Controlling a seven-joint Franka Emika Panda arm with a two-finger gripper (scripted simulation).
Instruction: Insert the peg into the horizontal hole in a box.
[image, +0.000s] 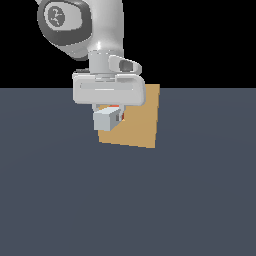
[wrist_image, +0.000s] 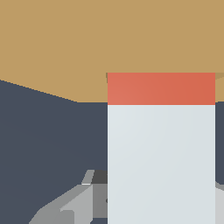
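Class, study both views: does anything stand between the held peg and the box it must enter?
Nothing visible does. The gripper holds the peg, whose red end is already partly inside the box, with no other object between them. The hole itself cannot be seen; the peg's end covers that spot.

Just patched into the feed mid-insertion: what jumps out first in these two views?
In the exterior view, the gripper hangs in front of the tan box, holding the peg with its grey-white end toward the camera and a sliver of red behind. In the wrist view the peg stands right of centre, its red end partly inside the box. The hole itself is hidden behind the peg.
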